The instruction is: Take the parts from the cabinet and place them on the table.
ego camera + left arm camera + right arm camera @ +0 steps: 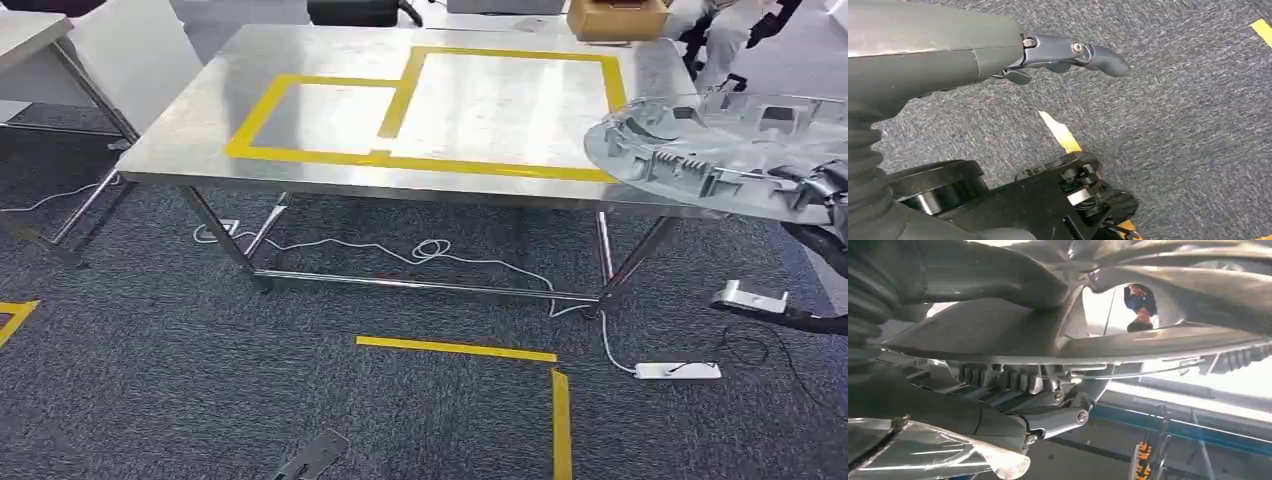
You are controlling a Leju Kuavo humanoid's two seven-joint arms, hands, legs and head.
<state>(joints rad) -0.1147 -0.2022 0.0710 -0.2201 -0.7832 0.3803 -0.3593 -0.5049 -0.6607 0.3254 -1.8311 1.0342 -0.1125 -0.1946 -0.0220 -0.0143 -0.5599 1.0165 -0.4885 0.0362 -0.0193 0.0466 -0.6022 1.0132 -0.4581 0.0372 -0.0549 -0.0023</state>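
Observation:
A large grey round part [720,150] with ribs and clips hangs level over the right end of the steel table [330,110]. My right hand [825,190] grips its near right rim. In the right wrist view the fingers [1053,415] curl under the part [998,335], with the thumb over it. My left hand [1068,52] hangs above the carpet, fingers stretched out and holding nothing. Two yellow tape rectangles [400,110] mark the tabletop.
A person [725,30] sits behind the table's far right corner, next to a cardboard box [615,18]. White cables and a power strip [678,371] lie on the carpet under the table. Yellow tape lines [470,350] mark the floor.

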